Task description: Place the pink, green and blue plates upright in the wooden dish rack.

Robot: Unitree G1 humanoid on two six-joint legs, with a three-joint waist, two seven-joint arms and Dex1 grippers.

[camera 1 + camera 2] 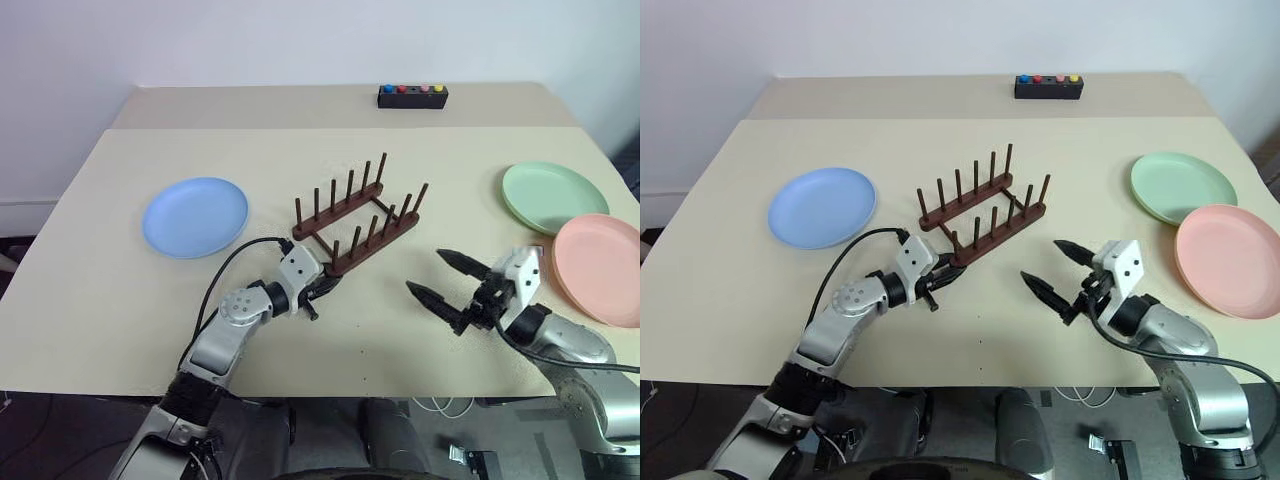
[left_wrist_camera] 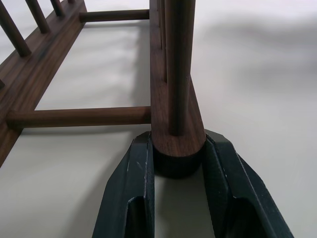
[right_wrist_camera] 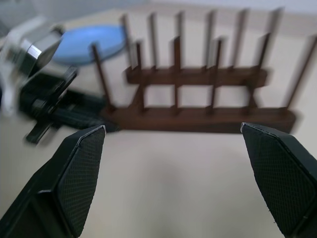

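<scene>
Left arm reaches forward and right, low over the table, left gripper (image 1: 325,290) with its fingers (image 2: 130,198) clamped on the near end of the wooden dish rack (image 1: 360,225). Right arm bent inward, right gripper (image 1: 1055,270) pointing left, fingers spread wide, holding nothing.

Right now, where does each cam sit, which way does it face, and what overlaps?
Head stereo pair: on the head, facing forward and down over the table; both arms show, plus blue plate, green plate, pink plate.
Left wrist: along the left gripper, fingers closed on the near rail end of the wooden dish rack.
Right wrist: between the open right gripper fingers, facing the rack's side; the left gripper shows too.
Shared: every view shows the rack.
</scene>
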